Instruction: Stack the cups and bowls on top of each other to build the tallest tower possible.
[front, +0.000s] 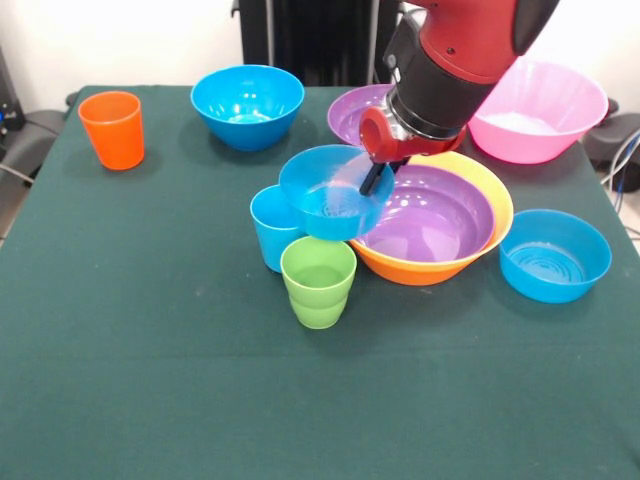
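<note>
My gripper (376, 180) comes down from the upper right and is shut on the right rim of a small blue bowl (330, 198). The bowl hangs tilted over the light blue cup (270, 232) and over the left edge of a purple bowl (432, 218). That purple bowl is nested in the orange-yellow bowl (492, 192). The green cup (318, 283) stands upright just in front of the light blue cup. The orange cup (112, 129) stands alone at the far left. A second purple bowl (350, 112) is partly hidden behind my arm.
Another blue bowl (247, 104) sits at the back centre, the pink bowl (540, 112) at the back right, and a third blue bowl (555, 256) to the right of the nested pair. The green table cloth (150, 360) stretches across the front.
</note>
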